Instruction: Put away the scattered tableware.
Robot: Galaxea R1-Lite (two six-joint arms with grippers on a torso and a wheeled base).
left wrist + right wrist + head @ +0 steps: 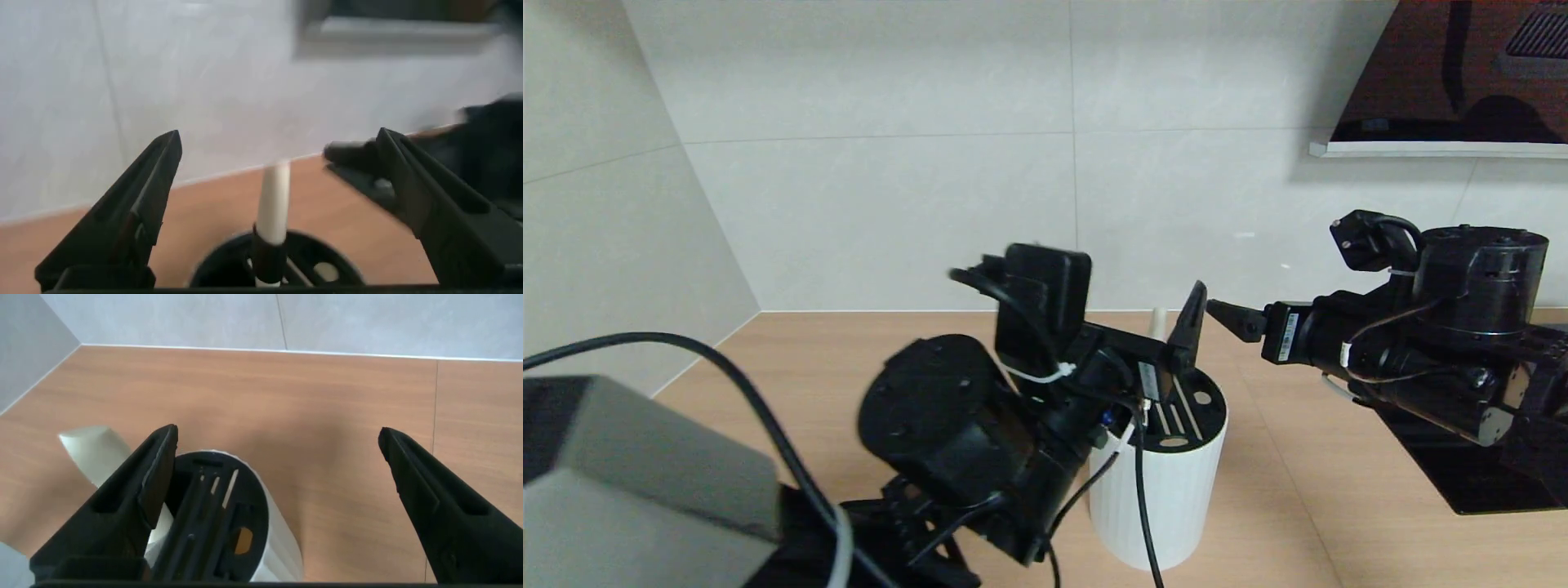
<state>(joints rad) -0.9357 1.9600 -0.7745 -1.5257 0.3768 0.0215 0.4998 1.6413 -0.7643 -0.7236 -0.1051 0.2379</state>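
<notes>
A white ribbed utensil holder [1168,490] with a black slotted top [214,508] stands on the wooden counter [833,359]. A utensil with a white handle [274,204] stands upright in one slot, its tip [1156,320] poking above the holder. My left gripper [278,137] hovers open just over the holder, the handle between its fingers [135,208] and untouched. My right gripper [1227,312] is level with it on the holder's right side, pointing at the left one. It is open [278,434] with nothing inside.
A black cooktop [1462,482] is set into the counter at the right, under my right arm. A dark range hood [1454,73] hangs at the upper right. Tiled walls [890,163] close the back and left. Bare counter lies left of the holder.
</notes>
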